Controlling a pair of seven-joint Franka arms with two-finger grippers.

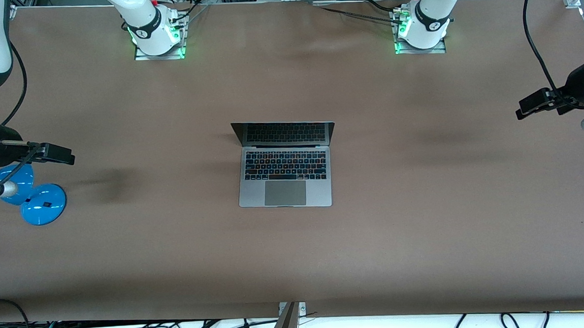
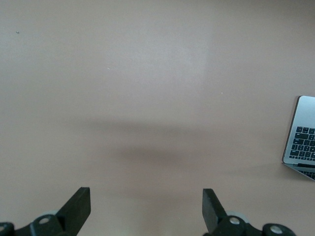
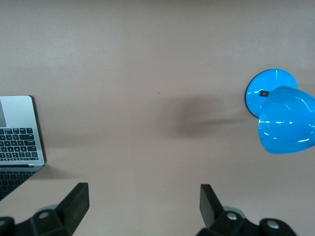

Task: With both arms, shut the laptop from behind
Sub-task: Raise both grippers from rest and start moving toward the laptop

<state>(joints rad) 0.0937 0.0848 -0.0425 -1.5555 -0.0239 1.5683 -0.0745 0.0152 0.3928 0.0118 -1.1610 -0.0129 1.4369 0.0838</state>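
Currently laptop [image 1: 284, 164] sits open; left claw [image 2: 146, 209] and right claw [image 3: 143, 206] gape wide.

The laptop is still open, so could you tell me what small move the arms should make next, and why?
Probably bring both grippers in over the table toward the screen's top edge. The laptop sits open mid-table, while the left gripper and right gripper hang open above bare table at its two ends, touching nothing.
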